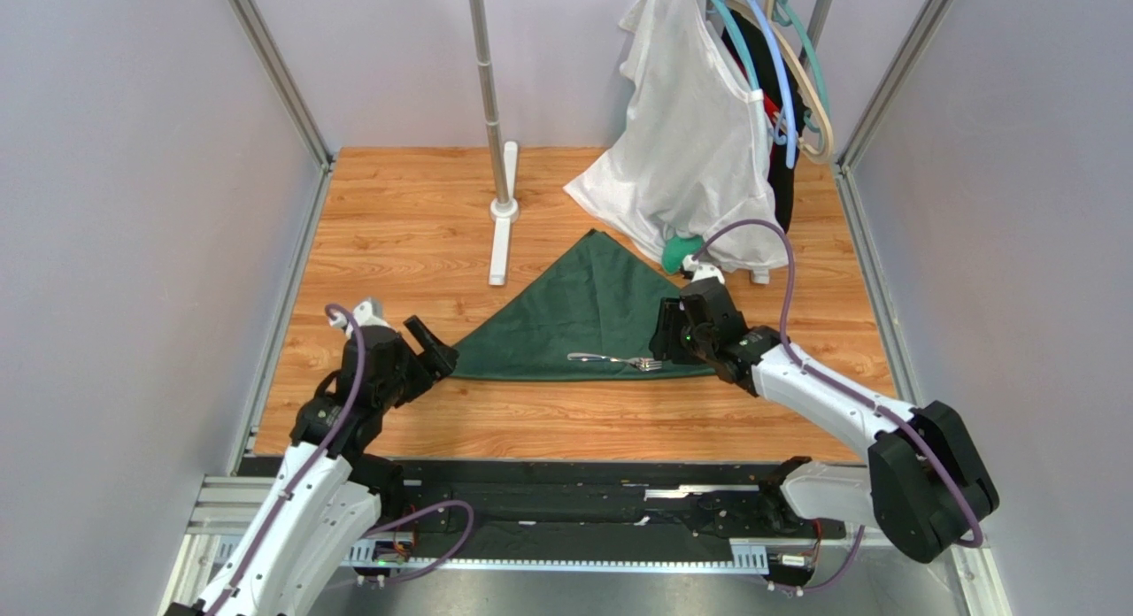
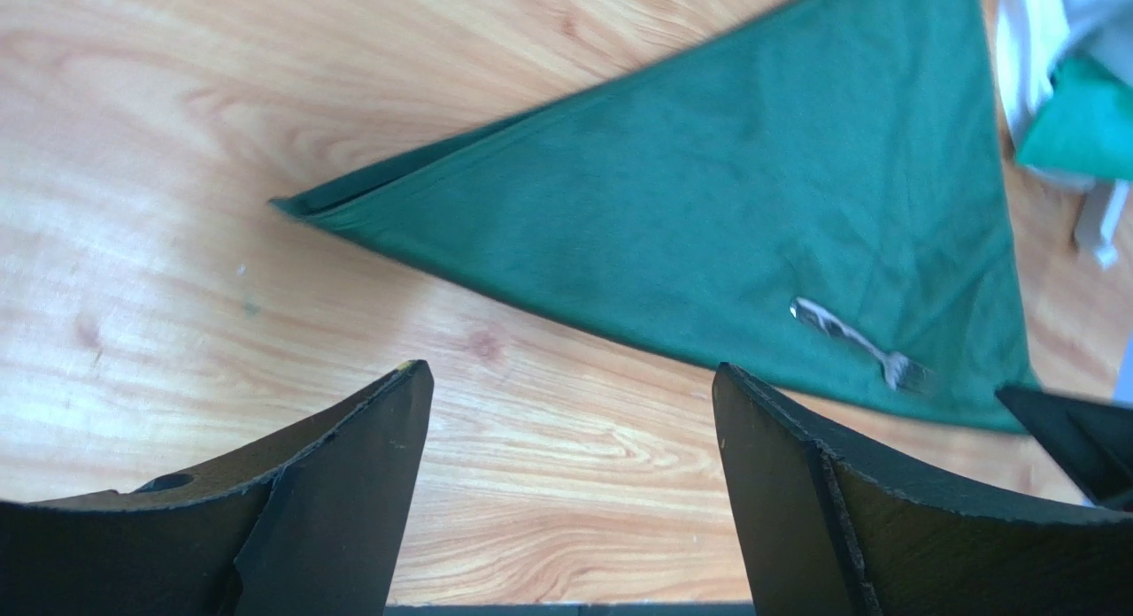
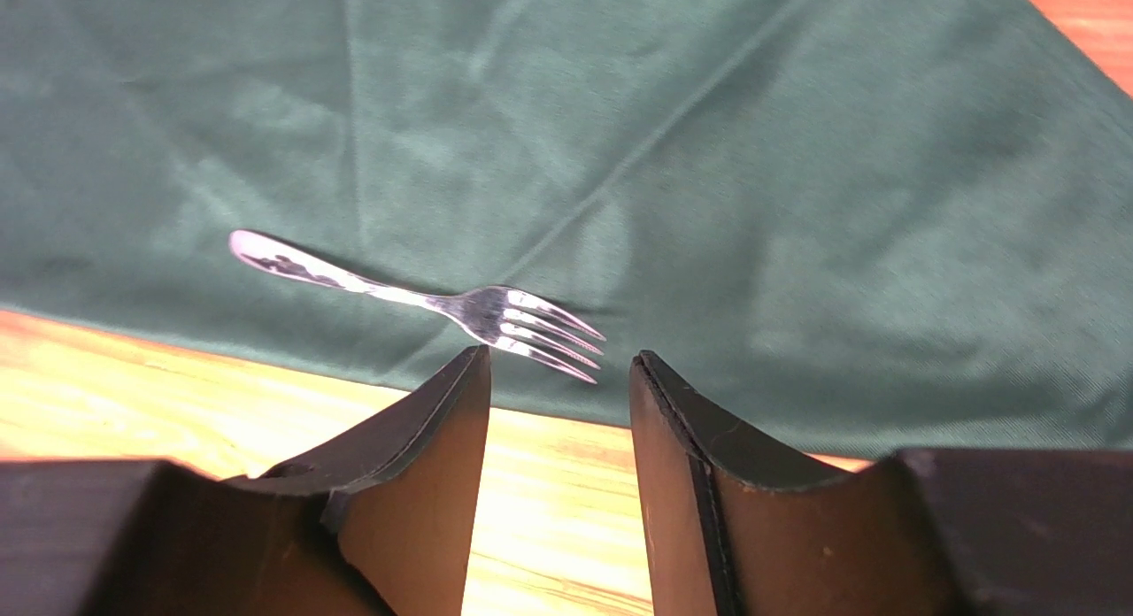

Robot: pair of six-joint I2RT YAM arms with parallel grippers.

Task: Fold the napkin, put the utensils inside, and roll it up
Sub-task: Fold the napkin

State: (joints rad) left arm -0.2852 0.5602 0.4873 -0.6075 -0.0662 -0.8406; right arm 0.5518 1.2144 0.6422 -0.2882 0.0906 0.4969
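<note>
The dark green napkin (image 1: 585,311) lies folded into a triangle on the wooden table, its long edge toward me. A silver fork (image 1: 616,361) rests on it near that edge, tines to the right. My right gripper (image 1: 669,335) hovers just right of the fork, open, with nothing between its fingers; in the right wrist view the fork (image 3: 426,302) lies just beyond the fingertips (image 3: 468,377) on the napkin (image 3: 745,178). At the napkin's left corner my left gripper (image 1: 432,351) stands wide open and empty. The left wrist view shows the napkin (image 2: 745,191) and fork (image 2: 858,341) ahead.
A white garment (image 1: 698,138) on hangers droops onto the table at the back right, over a brighter green cloth (image 1: 681,254). A metal stand pole (image 1: 495,112) with a white foot rises behind the napkin. Metal frame rails border both sides of the table.
</note>
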